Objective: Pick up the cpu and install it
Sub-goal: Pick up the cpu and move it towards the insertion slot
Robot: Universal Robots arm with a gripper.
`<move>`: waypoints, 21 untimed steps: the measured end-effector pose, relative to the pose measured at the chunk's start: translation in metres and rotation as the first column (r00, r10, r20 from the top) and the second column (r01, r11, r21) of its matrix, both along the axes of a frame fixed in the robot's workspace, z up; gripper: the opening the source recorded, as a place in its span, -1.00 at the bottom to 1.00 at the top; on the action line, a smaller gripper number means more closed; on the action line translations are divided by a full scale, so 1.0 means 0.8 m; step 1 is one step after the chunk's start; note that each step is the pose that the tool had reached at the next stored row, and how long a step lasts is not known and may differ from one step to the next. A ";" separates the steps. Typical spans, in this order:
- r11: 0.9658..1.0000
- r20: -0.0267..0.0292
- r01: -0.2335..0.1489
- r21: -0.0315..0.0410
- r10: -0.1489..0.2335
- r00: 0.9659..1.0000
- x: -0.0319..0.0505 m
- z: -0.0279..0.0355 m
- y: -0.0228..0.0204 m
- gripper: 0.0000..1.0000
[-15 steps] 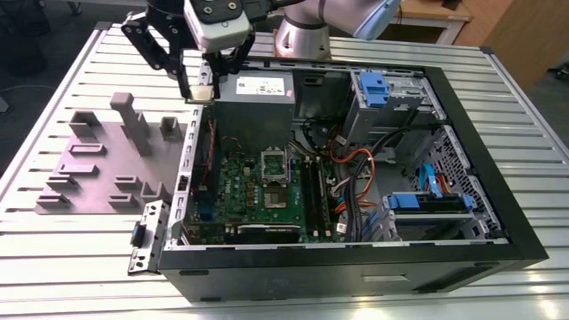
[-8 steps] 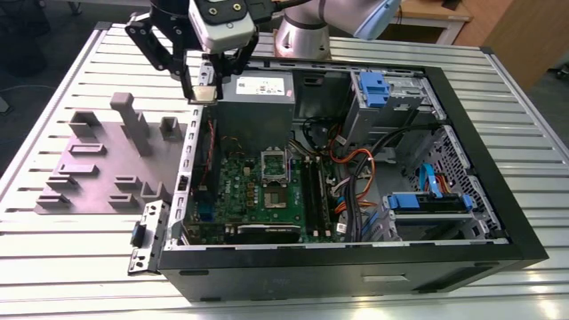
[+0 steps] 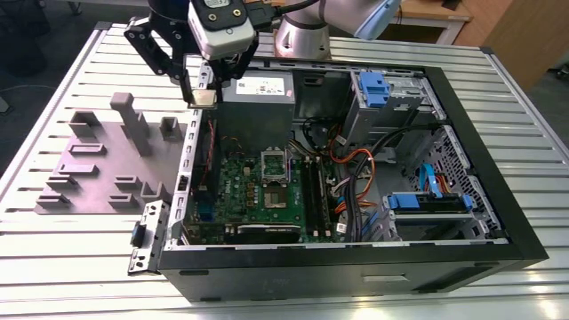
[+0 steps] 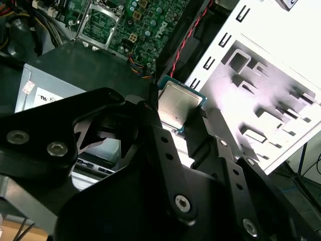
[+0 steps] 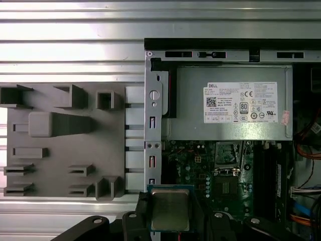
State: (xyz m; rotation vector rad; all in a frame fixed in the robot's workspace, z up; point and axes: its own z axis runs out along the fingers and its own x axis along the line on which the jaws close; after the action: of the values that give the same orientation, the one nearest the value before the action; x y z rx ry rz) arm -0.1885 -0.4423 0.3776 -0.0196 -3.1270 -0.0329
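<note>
Black two-fingered tool (image 3: 202, 92) was closed on the cpu (image 5: 169, 208), a small, thin square chip with a pale silver-grey metal top. The fingers pinched two opposite edges.

The chip hung in the air at the tool's tips, above the side wall of the open black computer case (image 3: 498, 220). A grey power-supply box (image 5: 230, 108) sat just past the tool. The green motherboard (image 3: 266, 193) and its silver socket frame (image 3: 274, 162) lay below and further inside. A grey plastic fixture plate (image 3: 98, 173) lay on the slatted metal table (image 3: 80, 267), on the tool's outer side.

Judged light, stiff and slick on top, with a fragile underside. Hold by the edges only, gently.

The chip's underside was hidden. Whether the socket frame was open was hard to make out.
</note>
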 end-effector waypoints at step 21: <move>1.000 0.000 0.000 0.000 0.000 1.000 0.019 -0.0007 -0.0104 -0.09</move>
State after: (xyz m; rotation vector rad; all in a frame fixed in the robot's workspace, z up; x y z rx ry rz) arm -0.1729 -0.4506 0.3770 -0.0197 -3.1270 -0.0329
